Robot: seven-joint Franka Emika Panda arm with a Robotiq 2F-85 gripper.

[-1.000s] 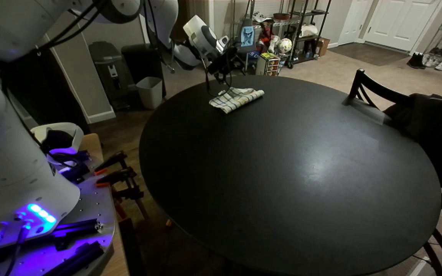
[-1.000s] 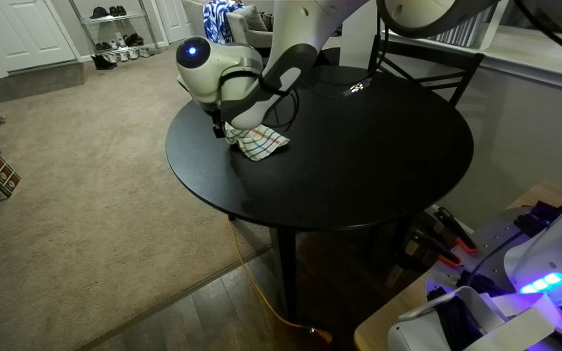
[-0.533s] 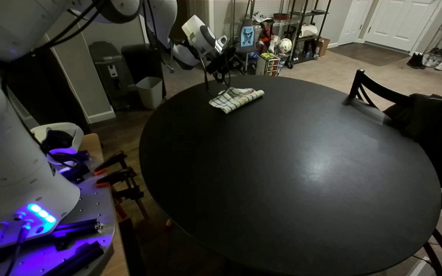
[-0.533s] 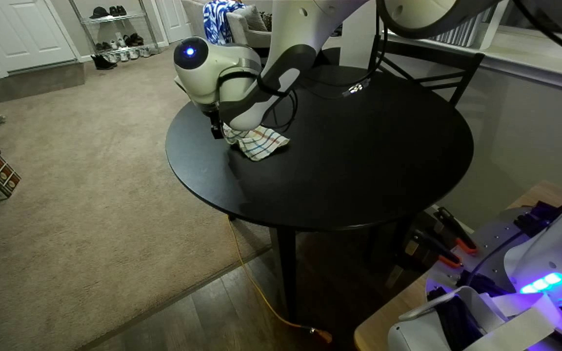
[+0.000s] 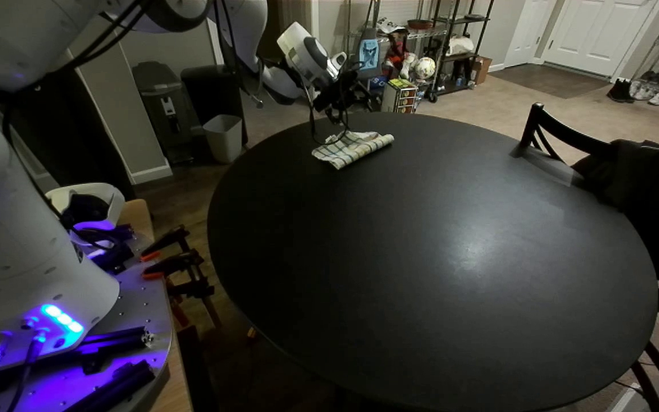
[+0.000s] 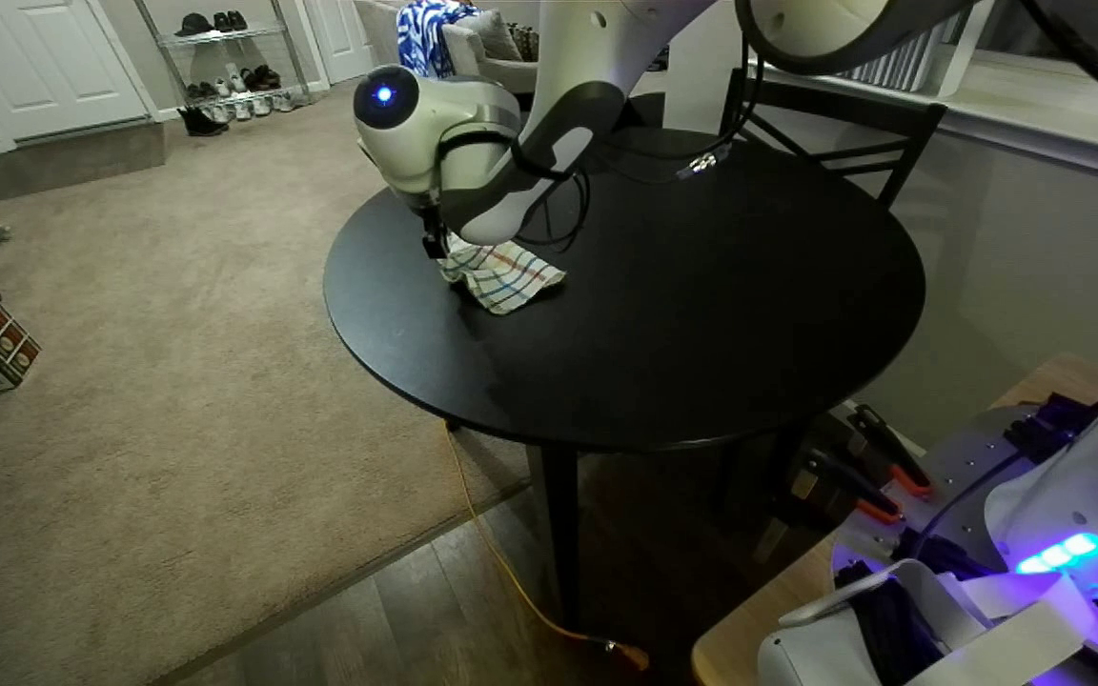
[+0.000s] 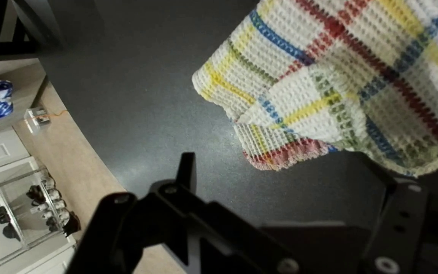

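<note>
Dish towel (image 7: 337,87): one, white, red-blue-yellow check, folded over itself, near the edge of the round black desk (image 5: 421,257). Jaws: one pair, black, spread wide, near the towel; contact cannot be told from here. Robot arm (image 6: 497,191): in an exterior view, blocks sight of part of the towel. Chair (image 5: 572,137): black, at the desk. Trash bin (image 5: 223,140): pale, on the floor. Soccer ball (image 5: 424,68): near a printed carton (image 5: 399,96). Clamps (image 5: 172,263): black and orange, beside the robot's mounting plate (image 5: 141,297).
</note>
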